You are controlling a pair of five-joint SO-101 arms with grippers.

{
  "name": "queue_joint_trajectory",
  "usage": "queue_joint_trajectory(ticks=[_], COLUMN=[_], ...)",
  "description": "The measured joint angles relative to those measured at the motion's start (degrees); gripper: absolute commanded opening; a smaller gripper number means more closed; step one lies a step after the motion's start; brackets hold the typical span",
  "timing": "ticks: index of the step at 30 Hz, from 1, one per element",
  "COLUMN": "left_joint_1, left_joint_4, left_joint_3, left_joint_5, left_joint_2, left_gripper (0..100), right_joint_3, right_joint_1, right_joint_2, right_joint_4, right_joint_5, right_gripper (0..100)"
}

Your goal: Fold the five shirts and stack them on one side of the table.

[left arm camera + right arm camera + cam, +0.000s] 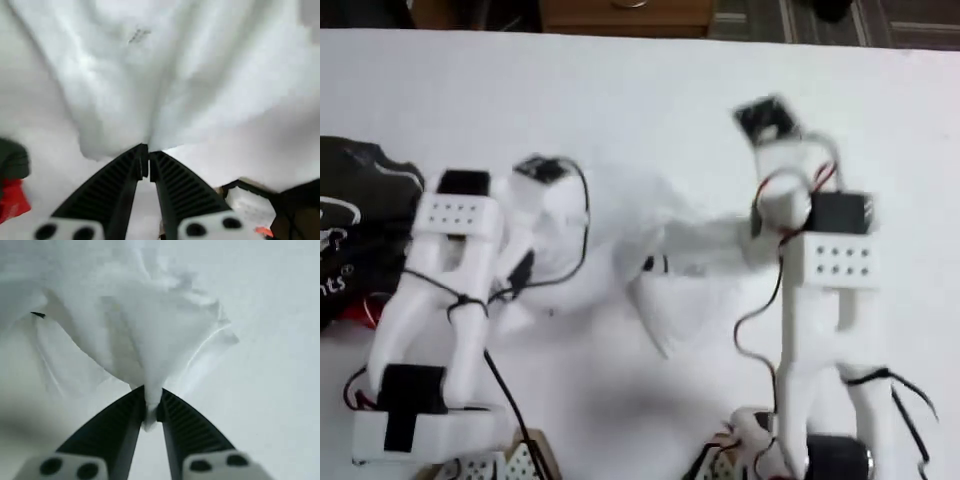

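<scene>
A white shirt (685,270) hangs bunched between the two arms over the middle of the white table (620,90). My left gripper (145,159) is shut on an edge of the white shirt (165,75), whose cloth spreads away from the fingertips. My right gripper (150,410) is shut on a gathered fold of the same shirt (145,335). In the high view the left arm (460,250) stands left of the shirt and the right arm (825,250) right of it. A black shirt (360,230) with white and red print lies crumpled at the table's left edge.
The far half of the table is bare white surface. The arm bases and cables (510,400) sit along the near edge. A bit of the black and red cloth (12,185) shows beside my left gripper. Wooden furniture (620,15) stands beyond the far edge.
</scene>
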State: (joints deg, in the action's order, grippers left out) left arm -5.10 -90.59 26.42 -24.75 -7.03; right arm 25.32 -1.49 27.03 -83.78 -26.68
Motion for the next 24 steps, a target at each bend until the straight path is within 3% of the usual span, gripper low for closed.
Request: queue_joint_trajectory(ticks=[7,13,17,24], left_joint_1=[0.0,0.0,-0.7,-5.3], left_joint_4=[-0.3,-5.6,-6.2,5.0], left_joint_3=[4.7,-0.4,-8.4,-10.1], left_joint_5=[-2.9,-2.9,-2.9,-1.1], left_joint_2=[0.4,0.4,0.8,1.0], left_gripper=[25,23,23,24], right_joint_3=[24.5,28.2,28.2,28.7], right_joint_1=[3.0,3.4,4.7,7.1], right_joint_2=[6.6,11.0,17.8,35.5], right_joint_4=[9.5,6.7,5.0,7.5], right_joint_5=[-7.9,-15.9,-16.4,-9.3], right_gripper=[2.3,19.3,21.7,21.5])
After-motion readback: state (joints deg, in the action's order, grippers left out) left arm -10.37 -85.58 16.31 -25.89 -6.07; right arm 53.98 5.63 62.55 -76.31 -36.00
